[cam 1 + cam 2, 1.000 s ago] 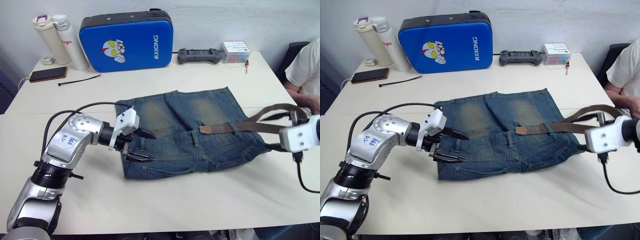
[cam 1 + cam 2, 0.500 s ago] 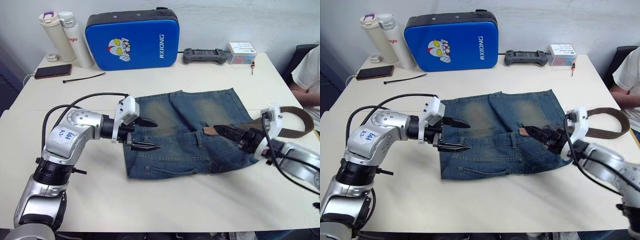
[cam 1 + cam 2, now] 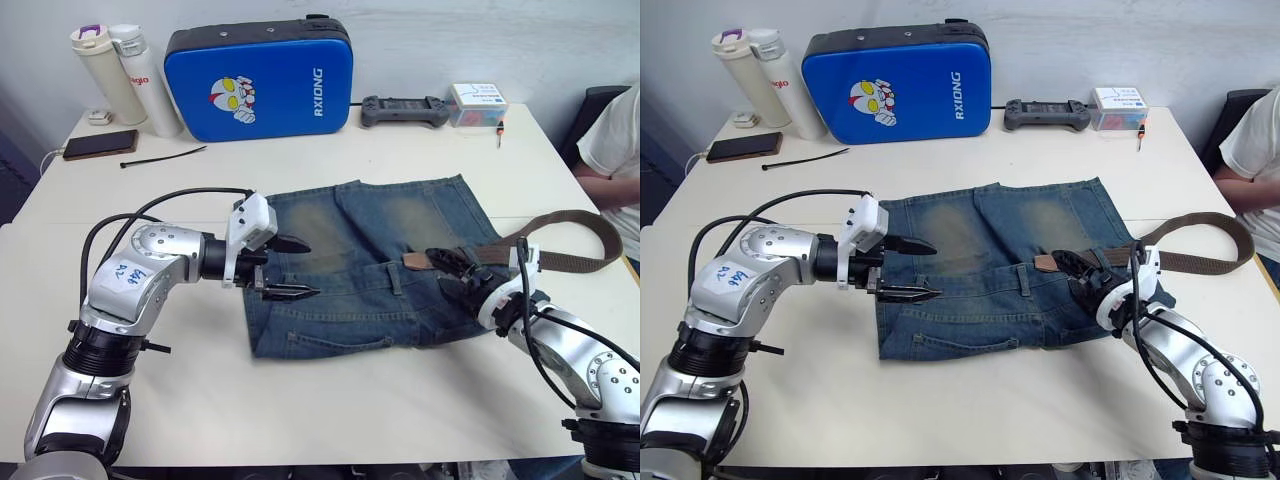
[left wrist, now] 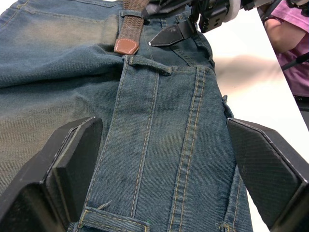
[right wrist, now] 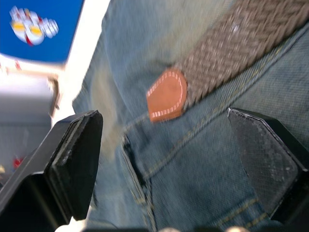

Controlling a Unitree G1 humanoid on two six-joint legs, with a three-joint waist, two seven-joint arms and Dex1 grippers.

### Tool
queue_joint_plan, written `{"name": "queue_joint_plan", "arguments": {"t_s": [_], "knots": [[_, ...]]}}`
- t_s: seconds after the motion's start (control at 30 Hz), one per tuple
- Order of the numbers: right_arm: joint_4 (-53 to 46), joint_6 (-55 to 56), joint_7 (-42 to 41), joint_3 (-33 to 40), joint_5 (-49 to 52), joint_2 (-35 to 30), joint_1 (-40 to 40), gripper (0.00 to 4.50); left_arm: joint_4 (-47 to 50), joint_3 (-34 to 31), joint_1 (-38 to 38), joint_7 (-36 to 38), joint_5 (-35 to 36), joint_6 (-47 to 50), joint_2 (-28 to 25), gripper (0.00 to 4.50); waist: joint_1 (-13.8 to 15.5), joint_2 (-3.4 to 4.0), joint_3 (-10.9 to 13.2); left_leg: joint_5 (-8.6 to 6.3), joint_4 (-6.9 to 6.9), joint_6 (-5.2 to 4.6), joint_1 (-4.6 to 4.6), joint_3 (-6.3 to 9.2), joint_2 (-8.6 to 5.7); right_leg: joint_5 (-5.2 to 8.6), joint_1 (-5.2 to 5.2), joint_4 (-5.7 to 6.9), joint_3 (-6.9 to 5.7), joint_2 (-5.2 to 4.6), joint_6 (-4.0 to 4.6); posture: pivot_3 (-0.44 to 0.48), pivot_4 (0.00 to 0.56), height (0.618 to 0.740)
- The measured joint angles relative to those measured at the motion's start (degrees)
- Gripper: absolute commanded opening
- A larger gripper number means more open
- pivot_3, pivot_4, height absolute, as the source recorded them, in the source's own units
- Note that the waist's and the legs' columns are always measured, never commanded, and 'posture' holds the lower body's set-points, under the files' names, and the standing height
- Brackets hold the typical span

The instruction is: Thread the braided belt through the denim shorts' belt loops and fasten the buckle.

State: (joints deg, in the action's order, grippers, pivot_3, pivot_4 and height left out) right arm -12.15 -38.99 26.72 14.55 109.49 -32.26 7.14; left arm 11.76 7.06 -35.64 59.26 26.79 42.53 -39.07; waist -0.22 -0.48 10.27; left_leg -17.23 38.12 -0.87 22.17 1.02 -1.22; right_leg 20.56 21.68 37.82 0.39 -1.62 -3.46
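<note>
The denim shorts [image 3: 375, 265] lie flat in the middle of the white table [image 3: 300, 400], waistband toward the near side, and the worst outcome I can foresee concerns them as a whole: if either hand drags on the cloth while feeding the strap, the shorts could slide or bunch, closing the loops and spoiling the line of the waistband. The braided belt [image 3: 560, 240] runs from the waistband out to the right, off the shorts, where it curls into a loose loop near the table's right edge; a pull on that slack could draw the strap back out of whatever it has passed through. Its tan leather tip [image 5: 166, 101] rests on the denim just right of the shorts' centre, short of the next of the belt loops [image 3: 395, 278], and a tip pushed at a slant would likely ride over that loop and not under it. The right hand [image 3: 455, 270] is spread wide and holds nothing, its fingers lying either side of the tip, just to the tip's right. The left hand [image 3: 288, 268] is also spread and empty, poised over the left end of the waistband, well apart from the tip. I cannot make out the buckle.
</note>
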Motion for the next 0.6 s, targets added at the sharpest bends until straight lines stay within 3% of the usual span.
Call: {"name": "queue_joint_plan", "arguments": {"t_s": [0.6], "knots": [[4.94,6.47,1.85,3.67,-6.14,11.15,5.61,4.42,0.89,-0.22,0.0,-0.93,0.01,0.6,-0.17,4.5,-0.12,0.01,0.0,-0.01,-0.06,-0.02,-0.04,-0.01,0.0,0.0,0.01,-0.05,0.02,-0.02,0.01,0.0,0.15,0.74]]}}
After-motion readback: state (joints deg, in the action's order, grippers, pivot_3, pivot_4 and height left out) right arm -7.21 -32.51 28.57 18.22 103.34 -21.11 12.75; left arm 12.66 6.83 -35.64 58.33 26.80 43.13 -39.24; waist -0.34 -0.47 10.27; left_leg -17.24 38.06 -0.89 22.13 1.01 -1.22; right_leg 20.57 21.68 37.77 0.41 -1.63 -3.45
